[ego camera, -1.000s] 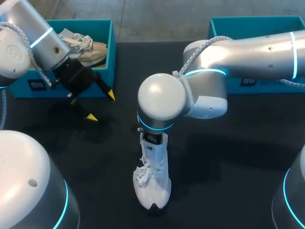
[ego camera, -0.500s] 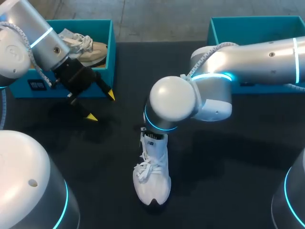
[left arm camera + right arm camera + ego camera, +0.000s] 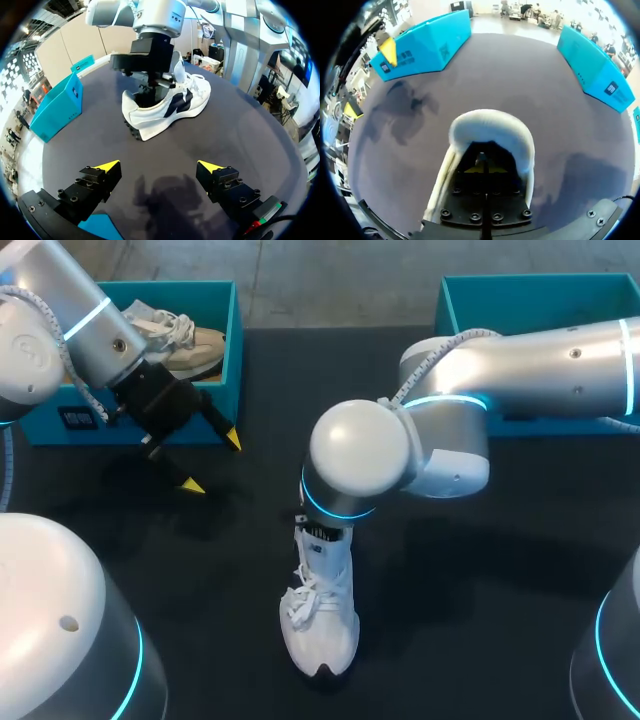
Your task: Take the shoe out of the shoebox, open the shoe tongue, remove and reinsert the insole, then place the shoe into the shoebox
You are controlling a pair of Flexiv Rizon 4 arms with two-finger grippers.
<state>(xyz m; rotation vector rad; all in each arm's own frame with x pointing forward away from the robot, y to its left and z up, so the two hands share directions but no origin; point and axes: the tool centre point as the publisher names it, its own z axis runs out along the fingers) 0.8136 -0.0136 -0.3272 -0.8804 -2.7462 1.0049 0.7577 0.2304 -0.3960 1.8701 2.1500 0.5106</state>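
Right gripper (image 3: 484, 170): sunk into the heel opening of the white shoe (image 3: 320, 625), which stands on its sole mid-table (image 3: 480, 570), between and well apart from the left shoebox (image 3: 232, 350) and right shoebox (image 3: 450, 300). Pressed together, shadowed inside. Left gripper (image 3: 212, 462): spread, empty, beside the left shoebox.

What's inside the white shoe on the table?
The right gripper sits down in the white shoe, in its opening. It covers the interior, so an insole cannot be seen.
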